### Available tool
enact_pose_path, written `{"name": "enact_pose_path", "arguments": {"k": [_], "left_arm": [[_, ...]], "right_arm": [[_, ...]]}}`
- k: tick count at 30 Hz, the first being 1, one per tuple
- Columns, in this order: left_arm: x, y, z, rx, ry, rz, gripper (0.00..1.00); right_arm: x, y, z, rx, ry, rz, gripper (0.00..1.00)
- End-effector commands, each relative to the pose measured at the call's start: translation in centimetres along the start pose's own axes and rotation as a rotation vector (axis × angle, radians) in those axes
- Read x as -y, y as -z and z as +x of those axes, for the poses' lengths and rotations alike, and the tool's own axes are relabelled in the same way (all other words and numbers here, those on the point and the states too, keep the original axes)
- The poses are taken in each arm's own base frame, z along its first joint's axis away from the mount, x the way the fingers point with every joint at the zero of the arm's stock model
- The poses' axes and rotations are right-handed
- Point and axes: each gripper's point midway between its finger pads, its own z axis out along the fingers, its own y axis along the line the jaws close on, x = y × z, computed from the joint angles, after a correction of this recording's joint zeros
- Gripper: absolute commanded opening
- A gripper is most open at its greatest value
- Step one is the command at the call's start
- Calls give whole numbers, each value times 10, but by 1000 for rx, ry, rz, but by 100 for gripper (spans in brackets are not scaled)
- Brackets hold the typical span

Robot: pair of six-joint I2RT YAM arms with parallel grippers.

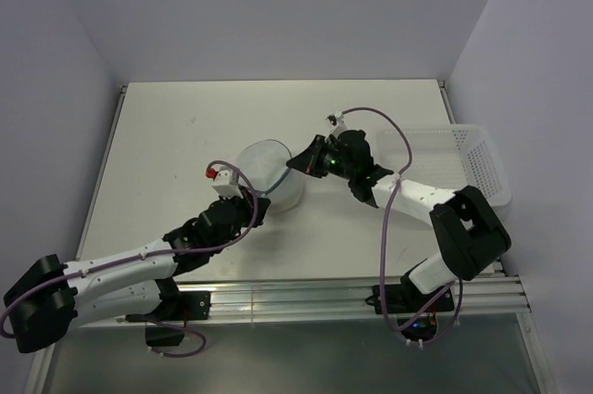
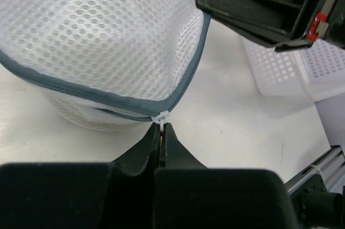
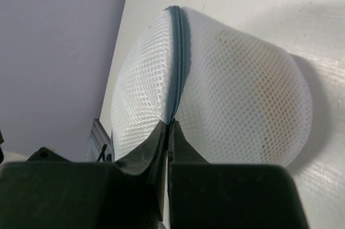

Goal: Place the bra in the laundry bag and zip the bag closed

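The laundry bag [image 1: 269,170] sits at the centre of the top view. My left gripper [image 2: 161,132] is pinched on the white zipper pull [image 2: 161,116] at its lower edge, ready to draw it. My right gripper [image 3: 170,132] clamps the zipper rim [image 3: 178,51] on the bag's right side, I judge to brace it.

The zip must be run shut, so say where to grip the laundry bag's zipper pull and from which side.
Pinch the white pull tab where it sticks out from the grey zipper rim of the laundry bag, coming level from the near-left side. It alone juts free of the soft mesh.
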Motion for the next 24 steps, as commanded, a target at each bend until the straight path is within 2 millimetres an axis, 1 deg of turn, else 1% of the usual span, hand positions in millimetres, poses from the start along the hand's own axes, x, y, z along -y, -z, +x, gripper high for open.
{"name": "enact_pose_path", "arguments": {"k": [1,2,3,4,5,6,7,8,9,10,11,12,13,14,15,16,17,18,19,20,22,23,24], "left_arm": [[-22,10,-3,11,-54,-81,0],[-24,11,-2,9,-57,-89,0],[-24,14,-5,17,-56,-90,0],[-24,16,-6,21,-48,-86,0],[-23,17,-7,25,-41,-76,0],[-16,16,-12,44,-25,-48,0],[-11,16,-13,44,-17,-26,0],[-5,14,-14,49,-4,-8,0],[-4,10,-12,42,-4,-9,0],[8,8,-18,56,10,29,0],[9,2,-13,41,5,29,0],[14,-2,-13,38,5,42,0],[27,-5,-19,50,13,83,0],[29,-11,-14,36,4,82,0],[33,-13,-15,36,2,93,0],[43,-16,-20,47,5,121,0],[46,-18,-20,44,2,127,0],[46,-22,-17,35,-5,124,0],[50,-23,-19,36,-4,134,0],[51,-26,-14,22,-10,137,0],[53,-30,-11,12,-8,144,0],[54,-31,-7,-2,-7,151,0],[55,-32,-5,-8,-3,154,0]], "right_arm": [[-5,-13,-39,72,86,13,0],[0,-19,-36,50,95,20,0],[-4,-23,-40,31,97,20,0],[-1,-27,-37,6,100,26,0],[-3,-29,-36,-13,113,21,1],[-7,-29,-33,-33,114,11,9],[-10,-29,-27,-42,120,10,18],[-17,-24,-30,-22,128,6,40],[-10,-21,-27,-7,125,36,50],[-17,-14,-28,8,131,26,58],[-12,-9,-20,5,115,34,69],[-11,-4,-18,13,107,32,74],[-22,4,-19,35,99,3,77],[-13,11,-5,26,86,4,79],[-14,16,1,25,80,-9,79],[-24,26,4,36,73,-46,79],[-29,29,14,28,77,-73,79],[-23,35,27,7,67,-70,79],[-28,39,31,4,58,-90,79],[-30,42,39,-10,59,-104,77],[-36,42,41,-23,65,-121,73],[-41,40,40,-22,70,-127,68],[-45,39,39,-19,76,-135,65]]}}
